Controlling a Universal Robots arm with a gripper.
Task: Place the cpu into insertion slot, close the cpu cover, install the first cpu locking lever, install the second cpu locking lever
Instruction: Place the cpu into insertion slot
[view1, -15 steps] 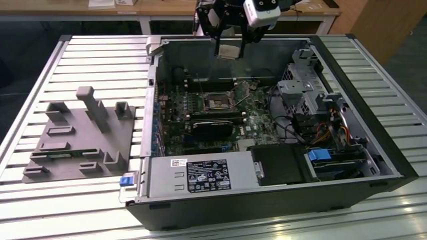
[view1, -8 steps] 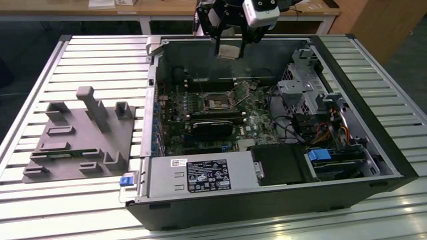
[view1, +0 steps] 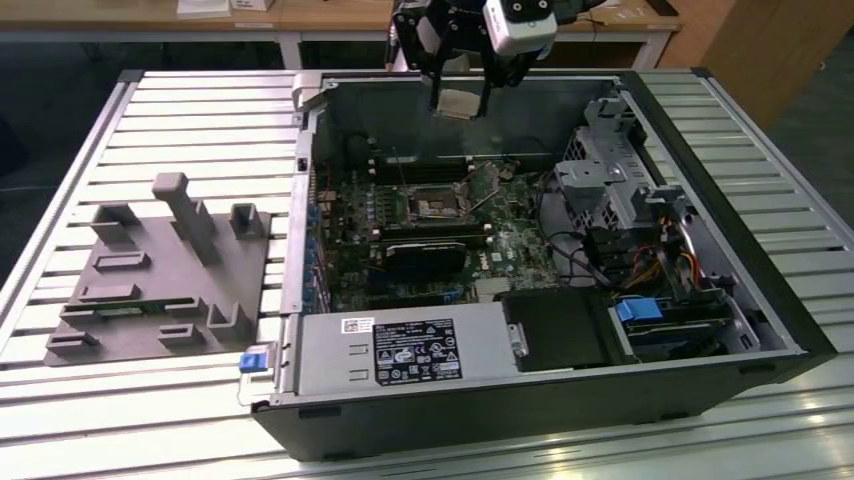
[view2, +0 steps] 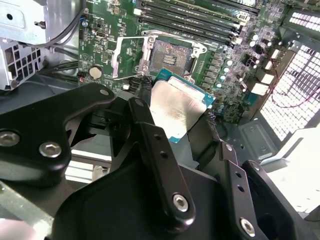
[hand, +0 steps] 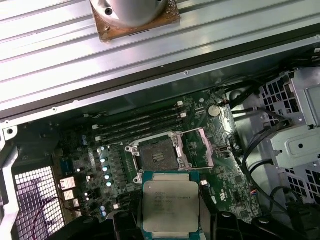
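Presently, the cpu is held clamped between the black fingers of the gripper, suspended above the motherboard of the open computer case. A flat square chip is noted, with a dull silvery-grey metal top and green edging. The insertion slot below is seen uncovered, with the cpu cover raised beside it.
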